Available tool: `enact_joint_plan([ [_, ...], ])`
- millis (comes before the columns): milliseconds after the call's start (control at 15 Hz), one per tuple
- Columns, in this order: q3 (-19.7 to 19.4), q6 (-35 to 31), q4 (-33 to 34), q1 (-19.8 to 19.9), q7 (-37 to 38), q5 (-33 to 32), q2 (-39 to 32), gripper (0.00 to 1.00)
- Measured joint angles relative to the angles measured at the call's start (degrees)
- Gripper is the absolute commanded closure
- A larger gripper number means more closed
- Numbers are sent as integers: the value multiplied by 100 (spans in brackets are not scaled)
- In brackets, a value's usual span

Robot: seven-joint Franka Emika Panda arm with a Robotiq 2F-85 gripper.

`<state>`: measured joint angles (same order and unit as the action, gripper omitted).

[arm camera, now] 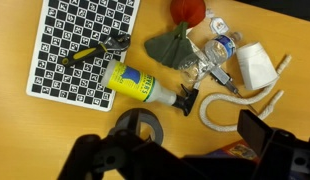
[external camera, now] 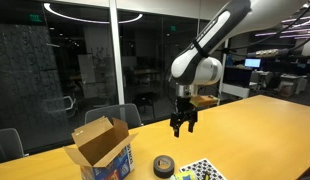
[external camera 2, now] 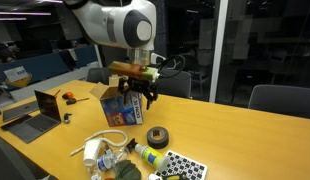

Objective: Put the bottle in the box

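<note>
Yellow bottle (arm camera: 135, 84) is lying on its side on the table (arm camera: 285, 25), black cap pointing toward the white rope (arm camera: 240, 104), its body touching the edge of the checkerboard sheet (arm camera: 80, 45). In an exterior view the same bottle (external camera 2: 147, 154) is lying between the tape roll (external camera 2: 156, 136) and the checkerboard sheet (external camera 2: 181, 166), well apart from the box (external camera 2: 111, 104).

A clear crumpled bottle (arm camera: 219, 48) is lying just beside a green cloth (arm camera: 167, 46); its shape is hard to make out against the clutter. A red object (arm camera: 187, 9) is being cut off by the top edge of the wrist view. A white cup (arm camera: 257, 65) is sitting near the rope.

The gripper (external camera: 183, 123) is hanging above the table with nothing between its fingers, which are standing spread apart. In the wrist view the gripper (arm camera: 175, 148) is showing only as dark, blurred shapes along the bottom edge, partly covering the tape roll (arm camera: 135, 125).

The box (external camera: 100, 150) is standing on the table with its flaps open; its inside is partly showing in an exterior view. In the exterior view showing the bottle, the gripper (external camera 2: 136, 100) and the arm are hiding part of the box. A laptop (external camera 2: 30, 112) is sitting at the left edge of the table in that view.
</note>
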<state>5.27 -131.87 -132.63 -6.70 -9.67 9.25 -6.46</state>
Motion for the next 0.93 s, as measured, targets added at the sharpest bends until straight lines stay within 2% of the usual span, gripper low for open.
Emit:
enact_joint_plan([
  [333, 88, -1658, -47, 53, -1108, -365, -1112, 0],
  [533, 305, -2625, -105, 285, -1877, -478, -1650, 0],
  [733, 882, -3445, -168, 859, -2698, -480, -2178, 0],
  [933, 1487, -3807, -168, 1517, -3310, -662, -2732, 0],
])
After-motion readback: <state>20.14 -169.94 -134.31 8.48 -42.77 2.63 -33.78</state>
